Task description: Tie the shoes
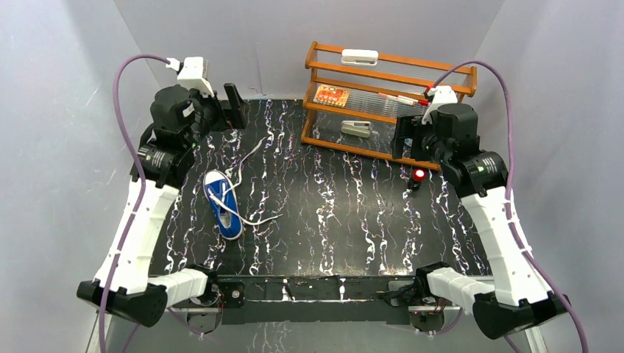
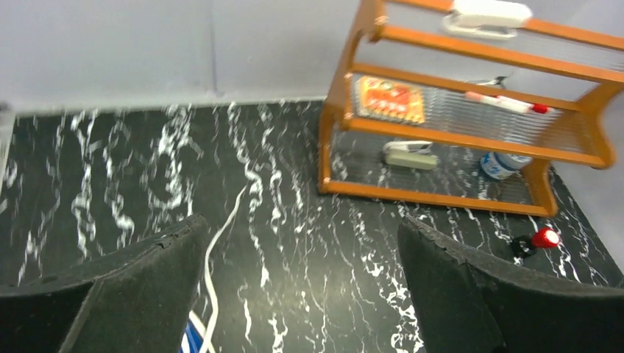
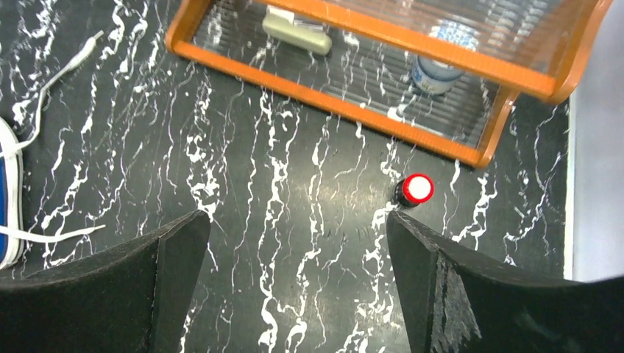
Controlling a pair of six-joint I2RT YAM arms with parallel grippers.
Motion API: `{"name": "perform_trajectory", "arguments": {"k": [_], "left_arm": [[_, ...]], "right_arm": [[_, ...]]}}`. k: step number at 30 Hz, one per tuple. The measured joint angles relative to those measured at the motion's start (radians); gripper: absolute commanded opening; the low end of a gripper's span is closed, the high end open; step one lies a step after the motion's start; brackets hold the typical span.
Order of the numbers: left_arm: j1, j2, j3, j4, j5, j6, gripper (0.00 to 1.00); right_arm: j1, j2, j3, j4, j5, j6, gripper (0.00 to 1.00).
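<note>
A small blue sneaker (image 1: pixel 223 204) with a white sole edge lies on the black marbled table (image 1: pixel 346 220), left of centre. Its white laces are loose. One lace (image 1: pixel 252 149) runs toward the back, another (image 1: pixel 269 218) trails right. My left gripper (image 1: pixel 234 105) is open and empty, raised behind the shoe at the back left. In the left wrist view the gripper (image 2: pixel 302 224) hangs over bare table, with the lace (image 2: pixel 221 235) and a sliver of the shoe (image 2: pixel 193 340) by its left finger. My right gripper (image 1: pixel 402 140) is open and empty at the back right. In its wrist view (image 3: pixel 296 217) the shoe's edge (image 3: pixel 4 191) shows far left.
An orange wooden rack (image 1: pixel 390 95) stands at the back right, holding a white stapler, a marker, a card and a small bottle (image 3: pixel 435 73). A small red-capped object (image 1: pixel 418 176) sits on the table near the right gripper, also seen in the right wrist view (image 3: pixel 417 188).
</note>
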Motion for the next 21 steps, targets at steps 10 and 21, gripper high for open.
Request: {"name": "perform_trajectory", "arguments": {"k": [10,21], "left_arm": [[0.182,0.149,0.018,-0.326,0.032,-0.261,0.98],[0.250,0.159,-0.219,-0.629,0.066,-0.453,0.90]], "right_arm": [[-0.079,0.146,0.073,-0.104,-0.148,0.026,0.98],[-0.107,0.201,0.091,-0.139,-0.380,0.040,0.99]]}}
